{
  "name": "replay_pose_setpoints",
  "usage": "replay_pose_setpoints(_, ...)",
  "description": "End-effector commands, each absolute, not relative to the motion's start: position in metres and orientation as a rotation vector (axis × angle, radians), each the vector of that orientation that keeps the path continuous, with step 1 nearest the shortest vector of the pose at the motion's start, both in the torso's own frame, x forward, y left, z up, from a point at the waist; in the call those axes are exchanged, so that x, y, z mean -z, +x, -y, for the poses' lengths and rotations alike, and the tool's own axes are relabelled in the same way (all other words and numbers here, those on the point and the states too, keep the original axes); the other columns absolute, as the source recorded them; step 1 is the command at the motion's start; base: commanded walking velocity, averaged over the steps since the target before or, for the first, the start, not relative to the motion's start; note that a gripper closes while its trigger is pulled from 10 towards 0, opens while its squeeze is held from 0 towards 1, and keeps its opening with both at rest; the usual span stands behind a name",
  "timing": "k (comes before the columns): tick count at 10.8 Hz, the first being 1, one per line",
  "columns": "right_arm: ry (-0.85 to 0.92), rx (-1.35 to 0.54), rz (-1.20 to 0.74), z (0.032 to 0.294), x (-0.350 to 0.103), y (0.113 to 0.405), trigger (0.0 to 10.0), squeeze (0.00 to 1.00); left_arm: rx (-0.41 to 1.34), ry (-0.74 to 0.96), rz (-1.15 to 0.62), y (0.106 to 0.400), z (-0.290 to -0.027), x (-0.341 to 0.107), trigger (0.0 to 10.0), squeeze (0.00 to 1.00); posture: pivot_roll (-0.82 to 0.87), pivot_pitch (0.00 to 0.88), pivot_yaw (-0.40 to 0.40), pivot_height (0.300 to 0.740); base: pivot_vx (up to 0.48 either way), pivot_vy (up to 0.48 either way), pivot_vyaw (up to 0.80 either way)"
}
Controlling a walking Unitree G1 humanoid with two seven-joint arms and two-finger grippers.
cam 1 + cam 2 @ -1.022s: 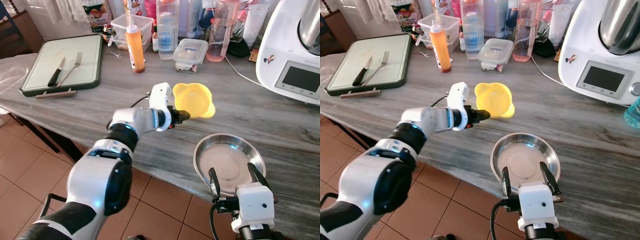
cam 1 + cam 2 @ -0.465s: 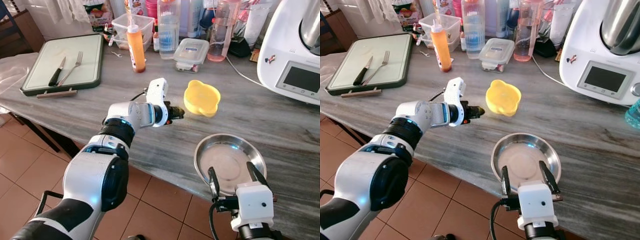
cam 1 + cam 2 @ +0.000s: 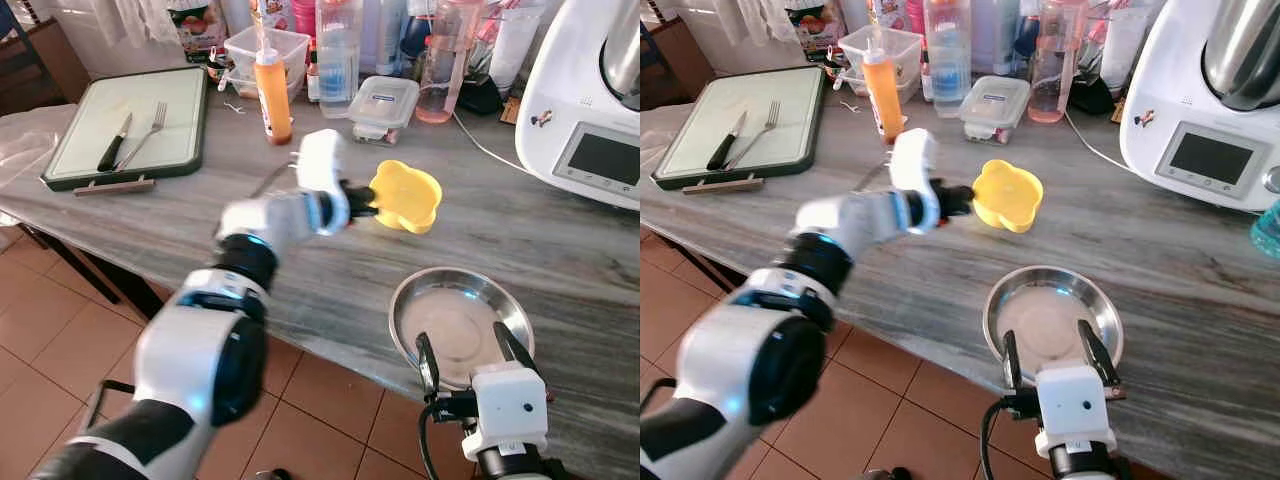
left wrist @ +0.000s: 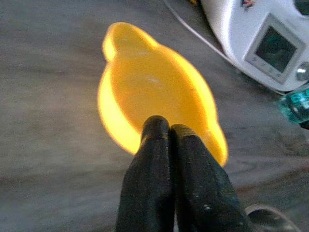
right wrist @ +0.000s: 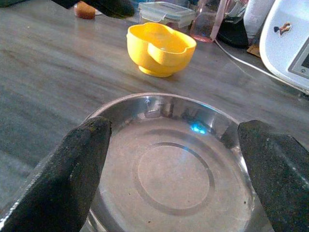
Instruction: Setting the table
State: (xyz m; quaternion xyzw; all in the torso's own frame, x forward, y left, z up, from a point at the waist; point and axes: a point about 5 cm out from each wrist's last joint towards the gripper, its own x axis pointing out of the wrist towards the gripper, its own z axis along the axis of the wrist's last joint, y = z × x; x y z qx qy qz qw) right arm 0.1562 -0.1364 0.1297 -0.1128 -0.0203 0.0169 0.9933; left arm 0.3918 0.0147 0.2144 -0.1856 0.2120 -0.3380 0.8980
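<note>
A yellow bowl point(image 3: 405, 195) with a wavy rim stands upright on the grey marble counter point(image 3: 200, 230). My left gripper point(image 3: 368, 205) is shut, its fingertips point(image 4: 161, 126) pressed together right at the bowl's near-left rim with nothing between them; the arm is blurred. In the right wrist view the yellow bowl point(image 5: 161, 48) stands by itself beyond a steel dish. My right gripper point(image 3: 465, 350) is open at the counter's front edge, with the near rim of the round steel dish point(image 3: 460, 310) between its two fingers.
At the far left, a green-rimmed white board point(image 3: 130, 125) holds a knife and a fork. An orange squeeze bottle point(image 3: 270, 95), food boxes and bottles line the back. A white kitchen machine point(image 3: 590, 100) with its cable stands at the right. Tiled floor lies below.
A second ago my left gripper held the yellow bowl tilted in the air. It set the bowl on the counter, let go and drew back, and has now moved up to the rim again.
</note>
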Motion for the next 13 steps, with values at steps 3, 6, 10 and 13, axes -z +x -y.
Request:
replay_pose_setpoints(3,-0.22,-0.038,0.023,0.136,-0.127,0.154,10.0,0.0,0.762,-0.372,-0.327,0.389,0.01,-0.237,10.0,1.0,-0.03,0.127,0.054,0.74,0.0,0.0,0.0)
replay_pose_setpoints(6,-0.22,-0.022,0.016,0.135,-0.128,0.15,10.0,0.0,0.832,-0.323,-0.306,0.378,0.042,-0.242,10.0,1.0,-0.06,0.138,0.069,0.74,0.0,0.0,0.0)
replay_pose_setpoints(10,-0.196,0.016,0.077,0.138,-0.144,0.157,10.0,0.0,0.797,-0.19,-0.266,0.377,0.045,-0.226,10.0,1.0,-0.07,0.15,0.077,0.74,0.0,0.0,0.0)
replay_pose_setpoints(13,-0.209,0.038,0.146,0.144,-0.161,0.166,10.0,0.0,0.73,-0.135,-0.168,0.386,0.027,-0.225,10.0,0.7,-0.07,0.143,0.06,0.74,0.0,0.0,0.0)
